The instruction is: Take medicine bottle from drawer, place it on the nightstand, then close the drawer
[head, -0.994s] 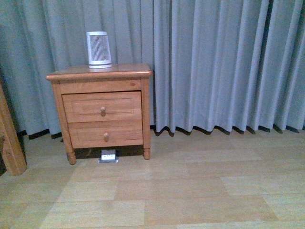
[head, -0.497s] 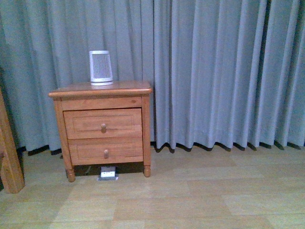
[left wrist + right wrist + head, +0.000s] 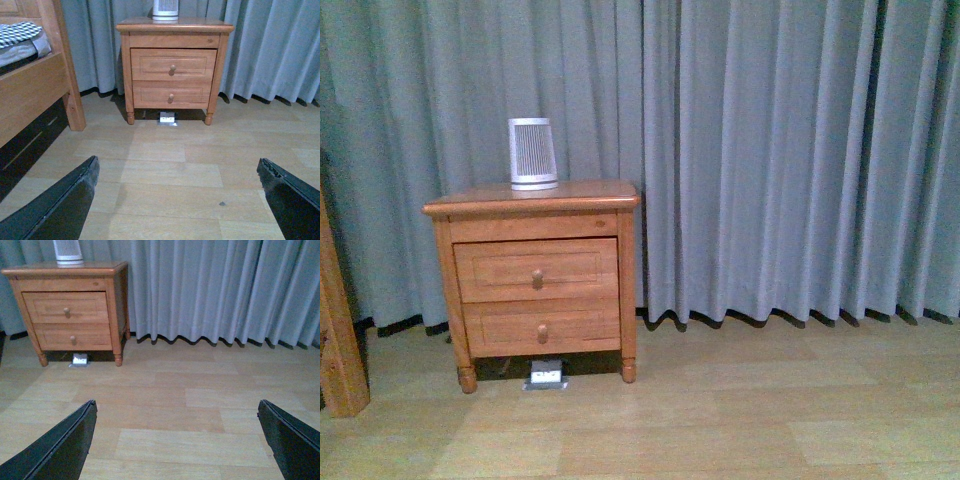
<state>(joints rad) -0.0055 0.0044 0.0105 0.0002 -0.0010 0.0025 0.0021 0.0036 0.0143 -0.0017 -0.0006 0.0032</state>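
**Nightstand with its drawer shut; both grippers spread wide over the floor**

In the front view you see the nightstand [image 3: 535, 205], orange-brown wood with a rounded-edge top and short turned feet, backed against a grey pleated curtain [image 3: 770, 150]. The drawer [image 3: 536, 270] is the upper of the two. It has a recessed panel front and one round wooden knob [image 3: 537, 276], and it sits flush in the carcass. With it shut, the medicine bottle cannot be seen in any view. Below it lies the lower drawer [image 3: 542, 327], which is shorter. A white ribbed tapered device [image 3: 532, 153] stands upright near the back edge of the top, leaving bare wood in front of it. A small white object [image 3: 546, 376] lies on the floor between the feet.

The plank floor [image 3: 720, 420] runs open from you to the cabinet. On the left, a wooden bed frame [image 3: 35, 90] stands near the cabinet's side.

The left gripper [image 3: 177, 165] has its dark jaws far apart and grasps nothing. The right gripper [image 3: 176, 405] is equally wide and empty. Both hang over the floor, well apart from the nightstand.
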